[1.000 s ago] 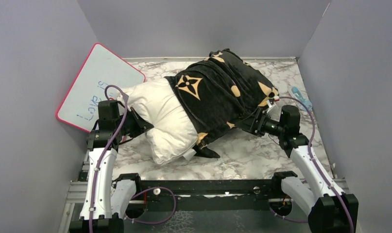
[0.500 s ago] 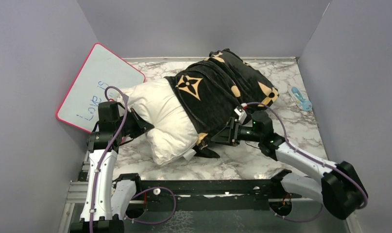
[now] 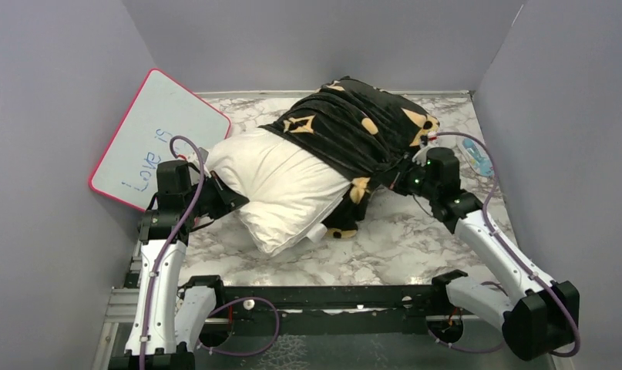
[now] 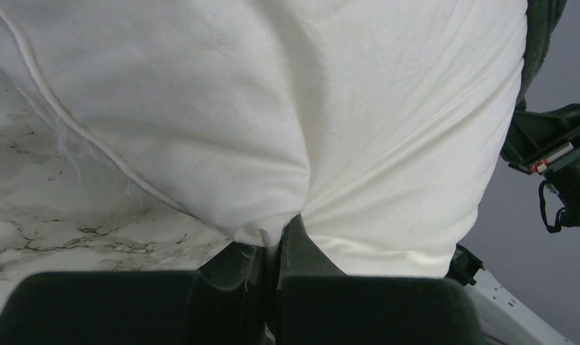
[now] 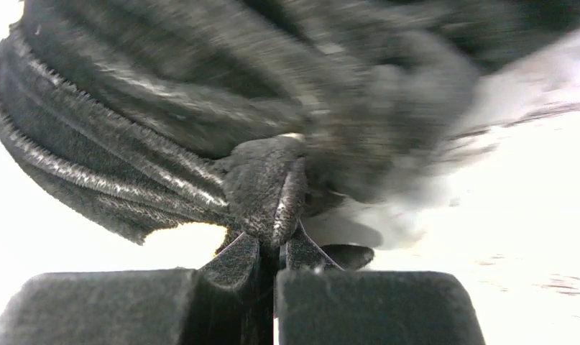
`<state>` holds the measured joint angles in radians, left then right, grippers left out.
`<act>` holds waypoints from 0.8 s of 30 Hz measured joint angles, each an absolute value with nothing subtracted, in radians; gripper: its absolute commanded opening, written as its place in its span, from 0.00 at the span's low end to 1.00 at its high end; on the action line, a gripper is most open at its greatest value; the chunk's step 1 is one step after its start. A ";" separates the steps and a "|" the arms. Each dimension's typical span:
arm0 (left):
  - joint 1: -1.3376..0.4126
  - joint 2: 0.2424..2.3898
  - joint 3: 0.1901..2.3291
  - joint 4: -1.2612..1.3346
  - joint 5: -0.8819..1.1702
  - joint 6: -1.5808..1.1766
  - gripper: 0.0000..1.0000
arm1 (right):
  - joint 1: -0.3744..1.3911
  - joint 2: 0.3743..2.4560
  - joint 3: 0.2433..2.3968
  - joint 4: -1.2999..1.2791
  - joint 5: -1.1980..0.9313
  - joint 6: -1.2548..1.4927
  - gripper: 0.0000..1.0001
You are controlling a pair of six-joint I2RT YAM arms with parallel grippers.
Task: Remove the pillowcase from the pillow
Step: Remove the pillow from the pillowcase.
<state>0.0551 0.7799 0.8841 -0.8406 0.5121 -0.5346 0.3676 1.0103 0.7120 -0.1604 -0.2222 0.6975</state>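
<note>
Left end effector (image 4: 272, 248) and right end effector (image 5: 276, 248) were both clamped shut on fabric.
The left one pinched the edge of the off-white pillow (image 3: 280, 189) at its left end. The right one held a bunched fold of the black pillowcase (image 3: 354, 127), which covered the pillow's far right part on the marble bench (image 3: 400, 247), right of a whiteboard (image 3: 157, 131).
</note>
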 measured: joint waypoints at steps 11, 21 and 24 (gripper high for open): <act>0.040 0.790 0.894 -0.858 0.521 -0.529 0.00 | 0.146 1.068 0.673 -0.193 -0.599 0.581 0.59; 0.047 0.801 0.901 -0.855 0.517 -0.538 0.00 | 0.211 0.922 0.483 -0.052 -0.810 0.702 0.81; 0.048 0.810 0.909 -0.854 0.517 -0.538 0.00 | 0.277 0.950 0.481 0.014 -0.810 0.742 0.81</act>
